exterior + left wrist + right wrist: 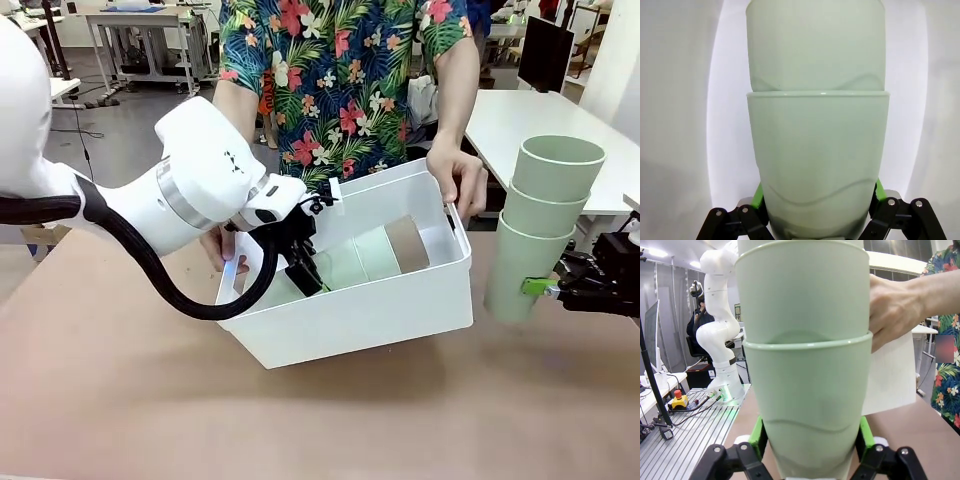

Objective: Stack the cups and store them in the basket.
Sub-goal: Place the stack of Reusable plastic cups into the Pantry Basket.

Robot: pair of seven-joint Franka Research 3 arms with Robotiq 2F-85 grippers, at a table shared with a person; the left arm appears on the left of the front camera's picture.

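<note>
Front view, tan cup (407, 245) in basket (370, 315), wrist views, clamped cups (817, 150)

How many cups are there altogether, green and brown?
6. Three green cups stand nested upright in the right gripper, beside the basket. Three more lie nested inside it, held by the left gripper: two green, one brown cup. Others could hide inside the stacks.
</note>
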